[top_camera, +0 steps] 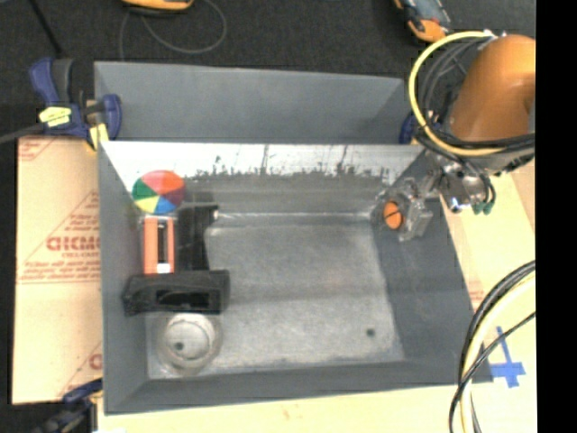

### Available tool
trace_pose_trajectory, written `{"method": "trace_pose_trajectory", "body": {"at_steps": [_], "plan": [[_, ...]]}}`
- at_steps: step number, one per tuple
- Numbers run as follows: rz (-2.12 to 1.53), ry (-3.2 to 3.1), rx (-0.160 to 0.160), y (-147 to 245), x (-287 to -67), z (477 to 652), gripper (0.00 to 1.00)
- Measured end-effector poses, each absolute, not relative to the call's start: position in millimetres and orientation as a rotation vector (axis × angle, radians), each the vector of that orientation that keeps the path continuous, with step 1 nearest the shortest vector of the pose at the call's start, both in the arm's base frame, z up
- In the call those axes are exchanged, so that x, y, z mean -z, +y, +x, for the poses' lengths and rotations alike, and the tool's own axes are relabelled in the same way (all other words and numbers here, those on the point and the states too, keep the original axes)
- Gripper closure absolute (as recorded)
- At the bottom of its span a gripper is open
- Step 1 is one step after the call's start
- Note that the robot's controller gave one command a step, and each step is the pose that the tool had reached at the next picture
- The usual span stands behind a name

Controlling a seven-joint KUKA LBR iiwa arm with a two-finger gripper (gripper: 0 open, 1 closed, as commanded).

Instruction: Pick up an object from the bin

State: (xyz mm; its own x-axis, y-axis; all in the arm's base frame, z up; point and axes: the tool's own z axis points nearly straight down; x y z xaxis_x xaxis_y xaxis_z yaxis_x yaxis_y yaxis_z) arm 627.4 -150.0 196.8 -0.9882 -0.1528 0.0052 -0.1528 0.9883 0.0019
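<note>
By the bin's [424, 282] right wall, one orange ball [391, 215] sits at the pincer [407, 218], grip state unclear.

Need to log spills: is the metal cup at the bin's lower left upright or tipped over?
Upright, it seems: the metal cup shows a full round rim with its inside facing up.

Ball [158, 192] in the bin's [270, 106] far left corner; block [176, 291] before it; dish [187, 341] nearest; hand [406, 213] by the right wall.
</note>
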Motion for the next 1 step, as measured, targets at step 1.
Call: {"method": "trace_pose_trajectory", "body": {"at_steps": [1], "plan": [[0.234, -3.135, -0.002, -139.0, -261.4, 628.6, 1.00]]}}
